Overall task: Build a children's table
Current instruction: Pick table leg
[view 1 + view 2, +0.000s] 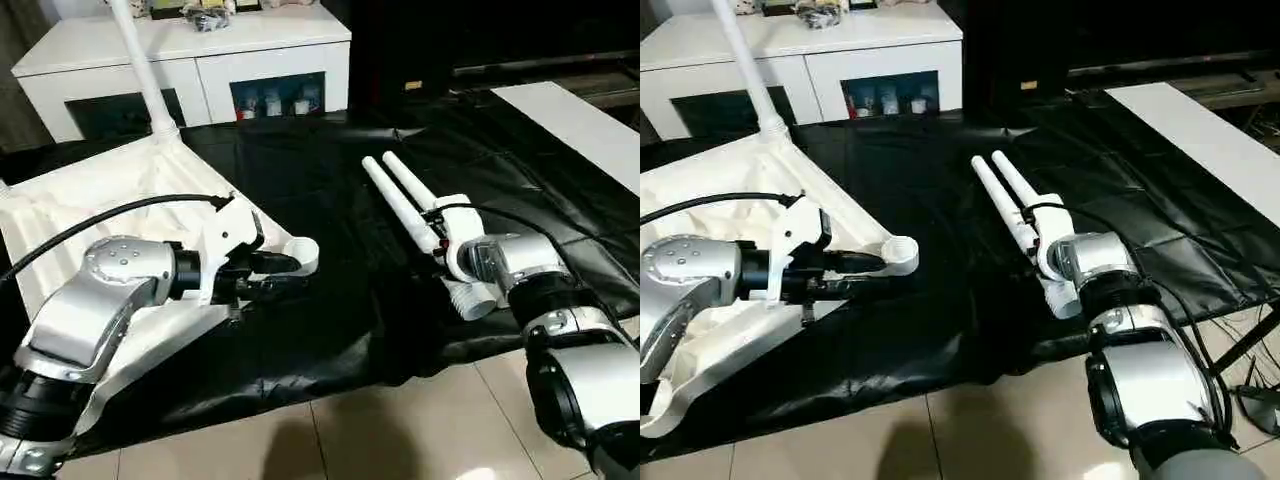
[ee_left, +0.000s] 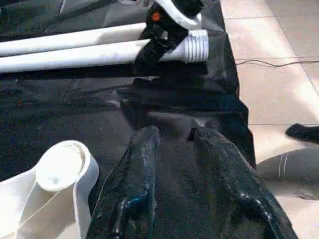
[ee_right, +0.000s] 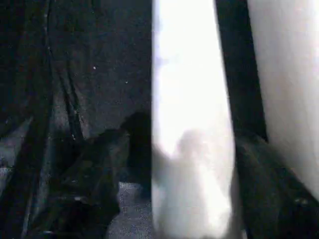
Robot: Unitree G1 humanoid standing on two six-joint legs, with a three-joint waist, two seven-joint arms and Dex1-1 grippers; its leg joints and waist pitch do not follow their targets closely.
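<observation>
Head view: white ribbed plastic tabletop point(image 1: 110, 200) lies underside-up on black sheet point(image 1: 330, 300), one leg already upright at its far corner. Two loose white tapered tube legs point(image 1: 405, 205) point away, threaded ends near; likely light, stiff, slick, so grip near thread.

Left wrist: left gripper point(image 2: 174, 149) parted, empty, beside corner socket point(image 2: 62, 164).

Right wrist: right gripper point(image 3: 194, 164) straddles one leg; clamped or not, cannot tell.

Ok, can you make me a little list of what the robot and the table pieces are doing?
tabletop: upside down on the black sheet
leg already in: stands in the far corner socket
loose legs: two, side by side on the sheet
left gripper: open, beside the near corner socket
right gripper: fingers on either side of one loose leg
</observation>
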